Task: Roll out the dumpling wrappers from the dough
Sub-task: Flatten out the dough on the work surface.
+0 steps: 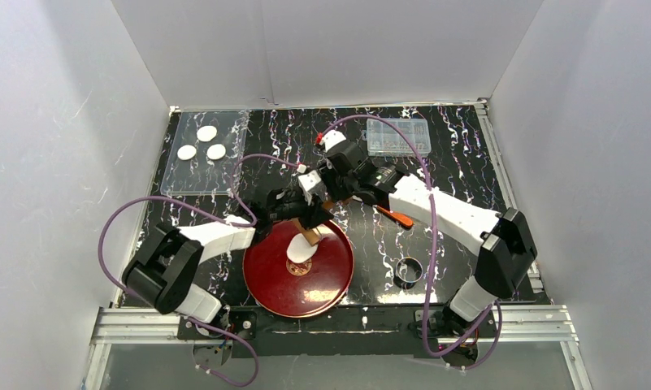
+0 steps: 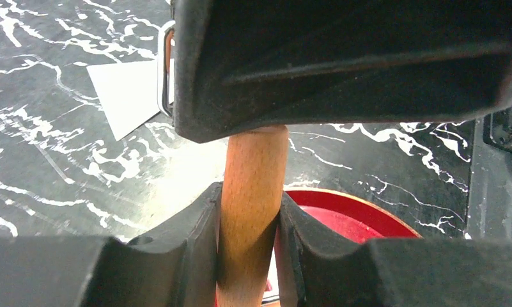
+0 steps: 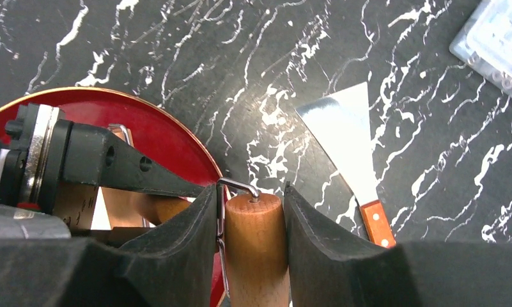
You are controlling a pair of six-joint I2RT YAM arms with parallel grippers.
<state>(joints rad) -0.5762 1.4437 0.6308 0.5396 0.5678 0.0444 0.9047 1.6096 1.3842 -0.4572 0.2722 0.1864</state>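
The dough (image 1: 300, 250) lies as a white flattened piece on the red plate (image 1: 330, 280). A wooden rolling pin (image 1: 312, 234) rests on its far end. My left gripper (image 1: 299, 213) is shut on one wooden handle (image 2: 250, 192). The right gripper (image 1: 332, 197) is shut on the other handle (image 3: 254, 240), whose end carries a metal hook. In each wrist view the pads press both sides of the wood. Three dumpling wrappers (image 1: 206, 132) lie as small white discs on a clear tray (image 1: 193, 180) at the back left.
A metal scraper (image 1: 395, 216) with an orange handle lies right of the plate; its blade (image 3: 346, 128) shows in the right wrist view. A metal ring cutter (image 1: 409, 270) sits near the right arm's base. A clear plastic box (image 1: 398, 136) stands at the back.
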